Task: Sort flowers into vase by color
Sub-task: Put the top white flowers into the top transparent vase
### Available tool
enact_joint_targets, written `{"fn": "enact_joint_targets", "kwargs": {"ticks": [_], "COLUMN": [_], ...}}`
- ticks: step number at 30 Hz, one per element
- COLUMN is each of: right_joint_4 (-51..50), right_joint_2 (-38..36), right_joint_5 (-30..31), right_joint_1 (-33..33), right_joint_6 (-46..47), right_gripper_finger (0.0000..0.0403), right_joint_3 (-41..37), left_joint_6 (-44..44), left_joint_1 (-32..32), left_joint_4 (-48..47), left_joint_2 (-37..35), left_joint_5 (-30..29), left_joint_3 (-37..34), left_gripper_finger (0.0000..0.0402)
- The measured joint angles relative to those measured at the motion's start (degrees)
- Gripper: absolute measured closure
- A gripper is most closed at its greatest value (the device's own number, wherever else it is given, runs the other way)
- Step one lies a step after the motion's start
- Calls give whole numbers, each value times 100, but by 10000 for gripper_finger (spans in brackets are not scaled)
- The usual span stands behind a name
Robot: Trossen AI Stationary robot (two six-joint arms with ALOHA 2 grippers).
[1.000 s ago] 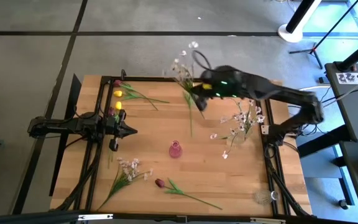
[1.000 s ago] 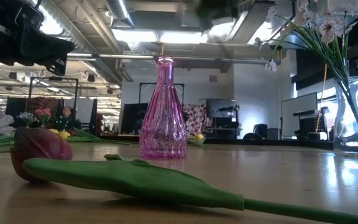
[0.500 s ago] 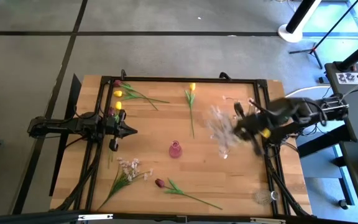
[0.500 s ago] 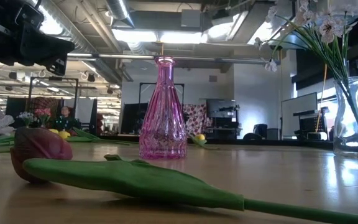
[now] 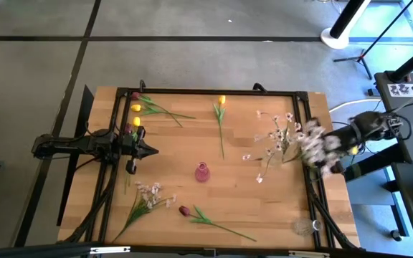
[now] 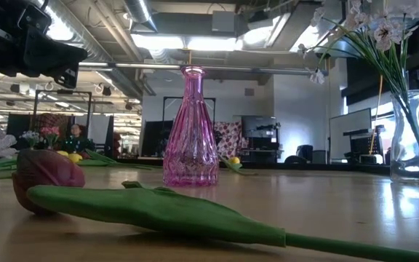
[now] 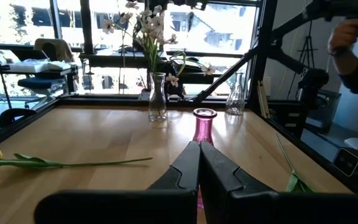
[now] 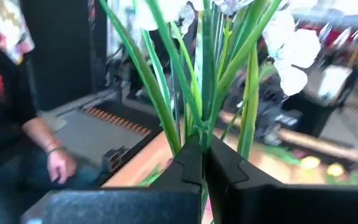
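Note:
My right gripper is over the table's right edge, shut on a blurred spray of white blossoms. A second white spray stands with its stems in a clear vase. The pink vase stands mid-table. One yellow tulip lies toward the far edge. Yellow and maroon tulips lie at the far left corner. Another white spray and a maroon tulip lie near the near edge. My left gripper is shut and waits at the left. My right gripper pinches several green stems of the spray between its two shut fingers. The fingers lie across the stems, and leaves and white blossoms spread beyond the fingertips. The spray is lifted clear of the table.
A second clear vase stands at the near right corner. A black frame rail runs along the table's edges. A seated person shows beyond the table in the right wrist view, and a person's arm in the left wrist view.
My right gripper has swung fast from the far middle of the table toward the right edge, carrying the white spray with it. The yellow tulip that lay under the arm now shows fully.

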Motion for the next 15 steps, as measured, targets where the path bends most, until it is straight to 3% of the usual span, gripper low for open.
{"fn": "enact_joint_targets", "kwargs": {"ticks": [7, 11, 15], "right_joint_4": [-680, -740, -838], "right_joint_2": [-1109, -1368, -1535], "right_joint_5": [888, 1446, 1563], "right_joint_1": [-2, -4, -4], "right_joint_6": [-221, -325, -144], "right_gripper_finger": [400, 400, 400], "right_joint_3": [-345, -617, -791], "left_joint_6": [0, 0, 2], "left_joint_1": [-1, 1, 1], "left_joint_4": [0, 0, 0], "left_joint_2": [1, 1, 1], "left_joint_5": [-1, -1, -1], "left_joint_3": [-1, -1, -1], "left_gripper_finger": [401, 401, 401]}}
